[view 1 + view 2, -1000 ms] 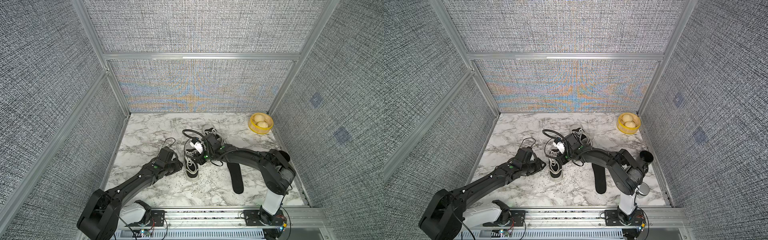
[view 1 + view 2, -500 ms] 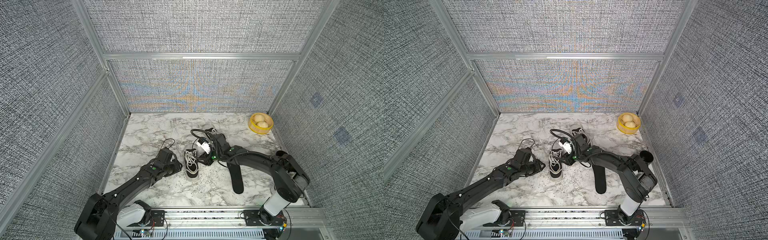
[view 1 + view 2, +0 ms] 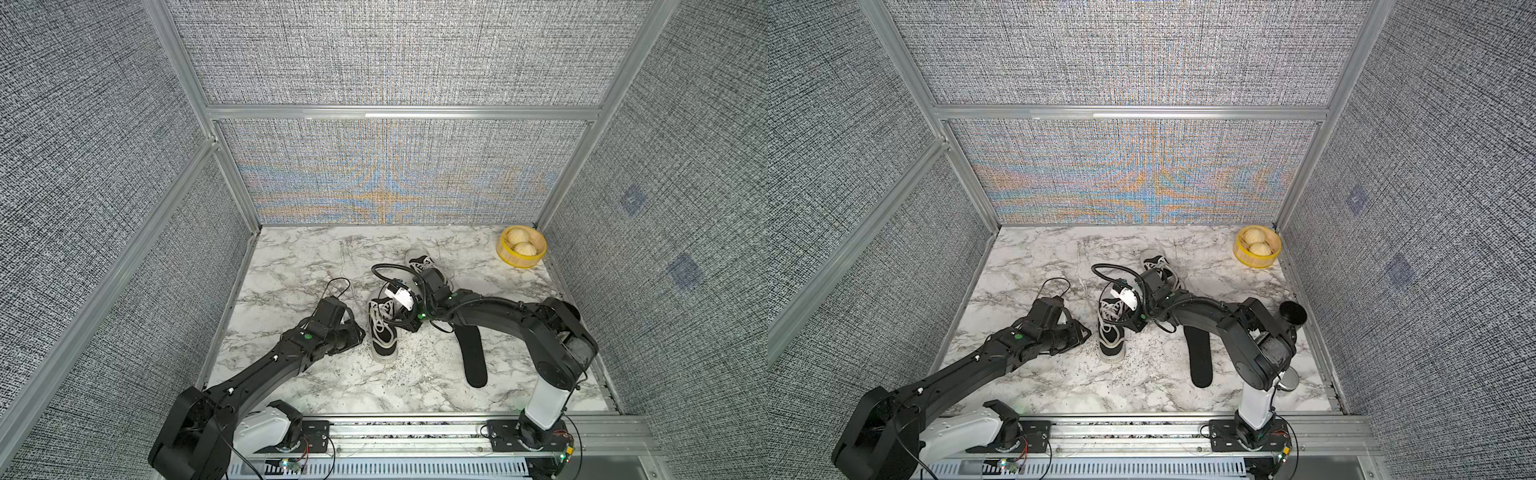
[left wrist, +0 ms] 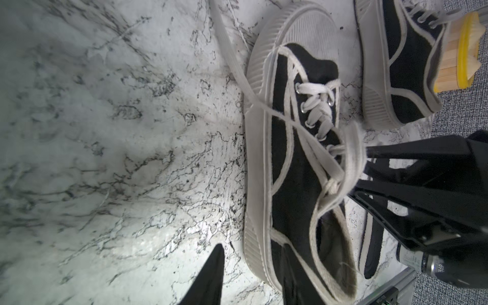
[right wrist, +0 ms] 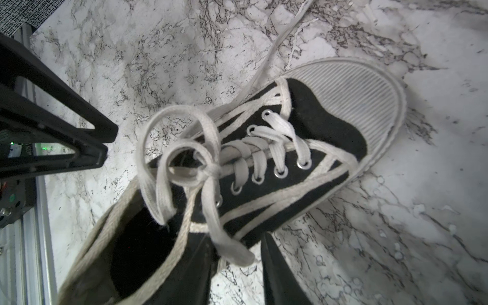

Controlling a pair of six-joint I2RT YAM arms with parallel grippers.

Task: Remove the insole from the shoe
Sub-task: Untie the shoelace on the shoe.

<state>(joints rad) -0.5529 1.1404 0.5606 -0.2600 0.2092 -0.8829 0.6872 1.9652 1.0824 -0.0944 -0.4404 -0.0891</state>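
The right end effector drew off the shoe, widened, and is now closing at its side, grip unclear; the left end effector sits parted alongside. The shoe hasn't budged on the bench: probably a retry, with one insole already lying out nearby.

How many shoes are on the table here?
2. The near shoe lies mid-table; the far shoe lies farther back, partly hidden under the right arm. No others show.
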